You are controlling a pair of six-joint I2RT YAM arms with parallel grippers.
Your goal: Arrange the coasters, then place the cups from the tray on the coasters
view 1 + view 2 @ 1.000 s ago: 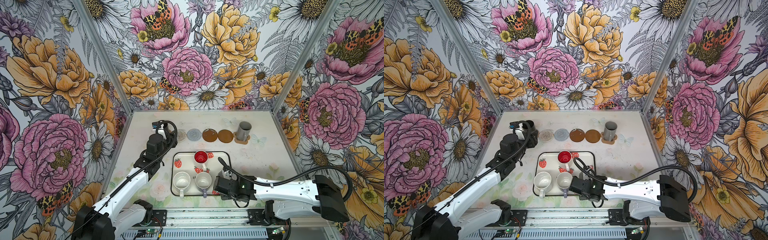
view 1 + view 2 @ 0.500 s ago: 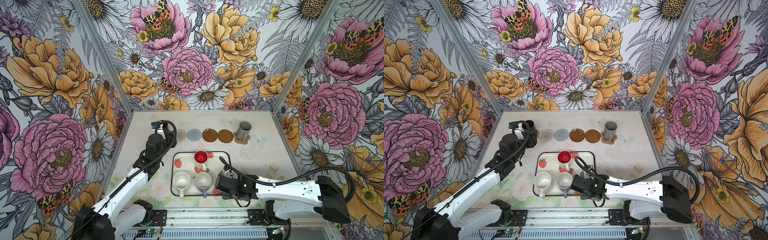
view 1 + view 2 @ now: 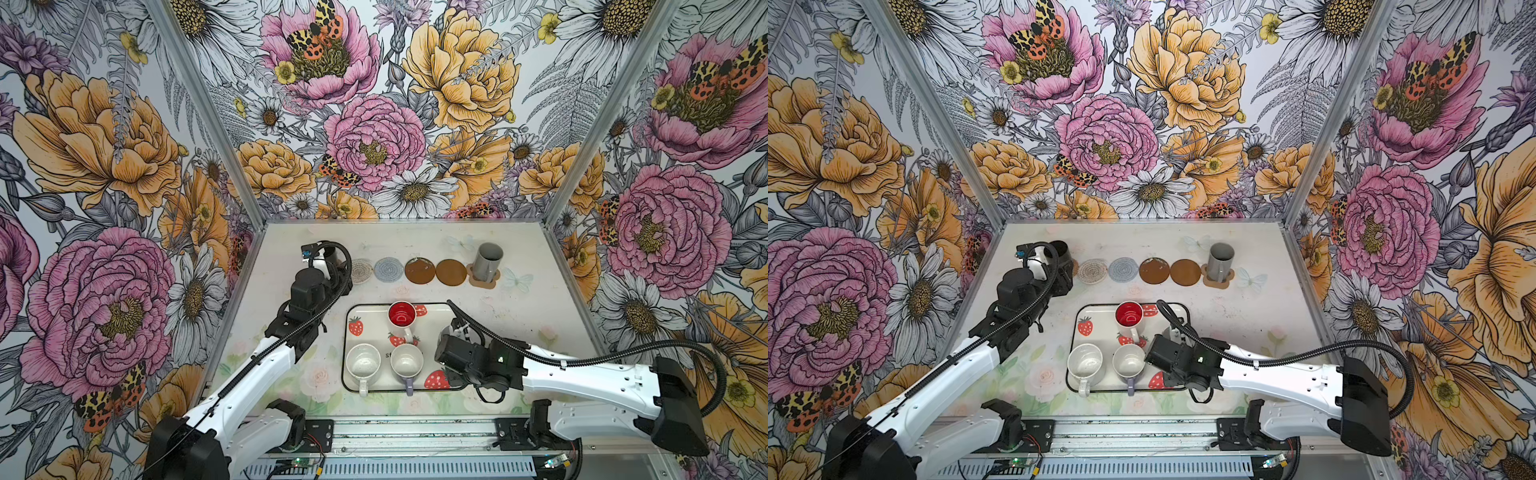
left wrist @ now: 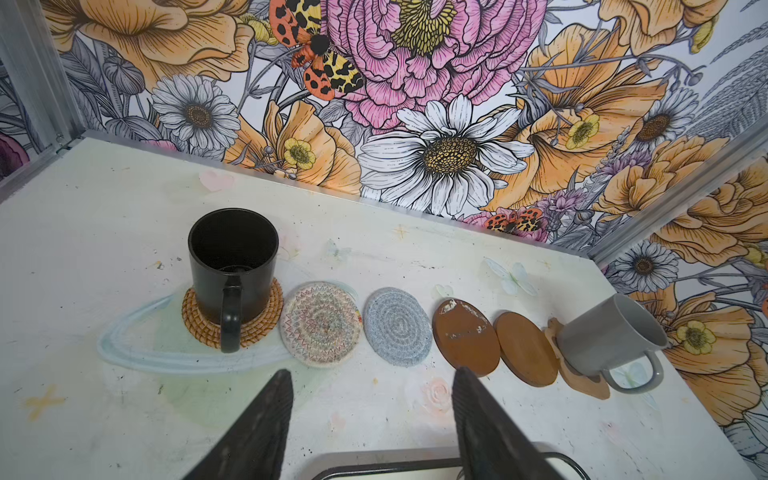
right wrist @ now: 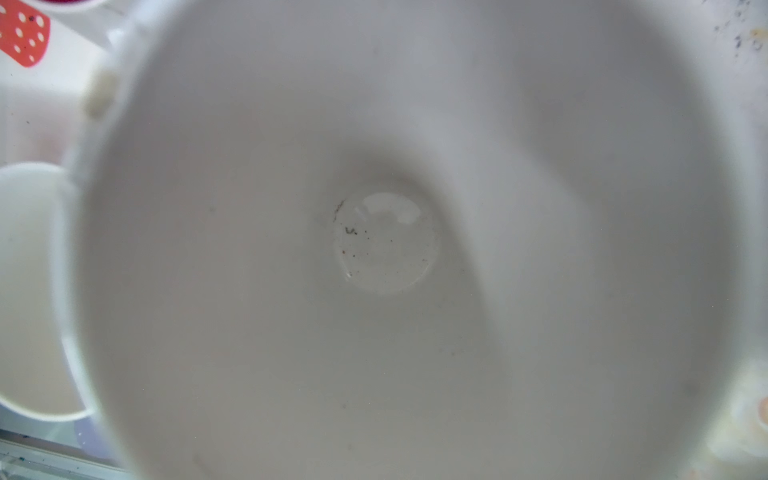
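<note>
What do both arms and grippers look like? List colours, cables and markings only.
Both arms match. The left arm and right arm have white link shells, black joints, black wrist housings and large black base blocks. A black corrugated cable hose runs along each. A small green light shows on the right wrist. The left gripper has black, ribbed, tapering fingers.

Left end effector (image 4: 370, 372) stands spread on its outstretched arm; right arm (image 3: 582, 374) reaches inward, low.
</note>
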